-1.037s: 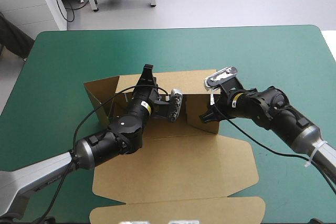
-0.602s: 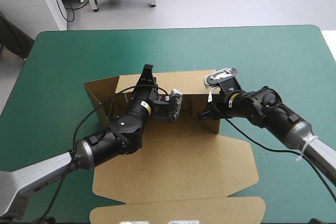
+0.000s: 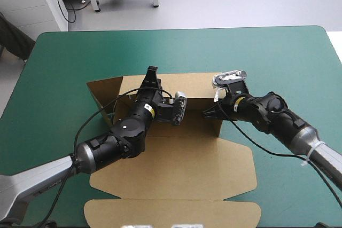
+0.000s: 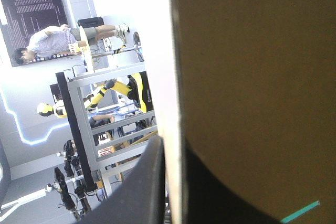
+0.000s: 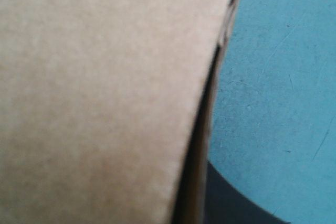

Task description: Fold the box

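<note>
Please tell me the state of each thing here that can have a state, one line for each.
box: open, far wall raised, lid flat on the table.
left gripper: shut on the box, at the raised far wall.
right gripper: shut on the box, at the raised wall's right end.

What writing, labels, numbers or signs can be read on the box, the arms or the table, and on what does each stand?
None on the box: its brown board shows no print.
Too small to read: the yellow sticker on the left arm.
Too small to read: the yellow sticker on the right arm.
Blurred, unreadable: the faint lettering on the left arm's grey link.
</note>
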Available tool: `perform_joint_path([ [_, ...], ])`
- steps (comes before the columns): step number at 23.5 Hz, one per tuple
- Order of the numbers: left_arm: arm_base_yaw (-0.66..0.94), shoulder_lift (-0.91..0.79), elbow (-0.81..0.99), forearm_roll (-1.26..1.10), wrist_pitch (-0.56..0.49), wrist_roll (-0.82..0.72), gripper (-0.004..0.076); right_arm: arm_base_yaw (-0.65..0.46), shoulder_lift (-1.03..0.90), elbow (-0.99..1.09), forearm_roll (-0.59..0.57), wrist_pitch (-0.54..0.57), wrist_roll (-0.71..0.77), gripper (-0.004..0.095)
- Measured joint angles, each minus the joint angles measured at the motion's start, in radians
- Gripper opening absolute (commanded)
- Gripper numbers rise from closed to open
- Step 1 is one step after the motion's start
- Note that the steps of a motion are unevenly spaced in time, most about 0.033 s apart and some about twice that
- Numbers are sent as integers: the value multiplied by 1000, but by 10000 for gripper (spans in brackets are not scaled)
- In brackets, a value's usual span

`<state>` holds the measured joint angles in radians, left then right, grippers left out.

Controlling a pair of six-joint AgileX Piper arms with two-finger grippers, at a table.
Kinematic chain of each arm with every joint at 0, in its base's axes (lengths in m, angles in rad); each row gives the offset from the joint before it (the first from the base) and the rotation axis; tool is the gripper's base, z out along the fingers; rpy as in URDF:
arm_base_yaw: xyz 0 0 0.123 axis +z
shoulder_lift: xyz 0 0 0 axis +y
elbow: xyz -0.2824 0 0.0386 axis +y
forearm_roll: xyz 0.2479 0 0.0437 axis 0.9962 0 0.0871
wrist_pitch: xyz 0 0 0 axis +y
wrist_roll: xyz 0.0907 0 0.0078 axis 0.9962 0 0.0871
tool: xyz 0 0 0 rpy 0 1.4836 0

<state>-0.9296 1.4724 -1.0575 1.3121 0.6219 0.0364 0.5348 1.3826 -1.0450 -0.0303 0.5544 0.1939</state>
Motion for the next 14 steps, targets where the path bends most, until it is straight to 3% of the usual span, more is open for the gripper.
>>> perform_joint_path([
  [3, -20, 0, 1, -8, 27, 0, 161, 0, 3, 1, -1, -8, 23, -9],
  [6, -76, -10, 4, -47, 65, 1, 338, -4, 33, 1, -11, -54, 44, -9],
  [9, -147, -13, 5, -80, 76, 2, 384, -6, 69, -8, -10, -116, 40, -9],
  [14, -241, -22, 5, -91, 145, -36, 387, -5, 86, -15, -10, -127, 38, -10],
])
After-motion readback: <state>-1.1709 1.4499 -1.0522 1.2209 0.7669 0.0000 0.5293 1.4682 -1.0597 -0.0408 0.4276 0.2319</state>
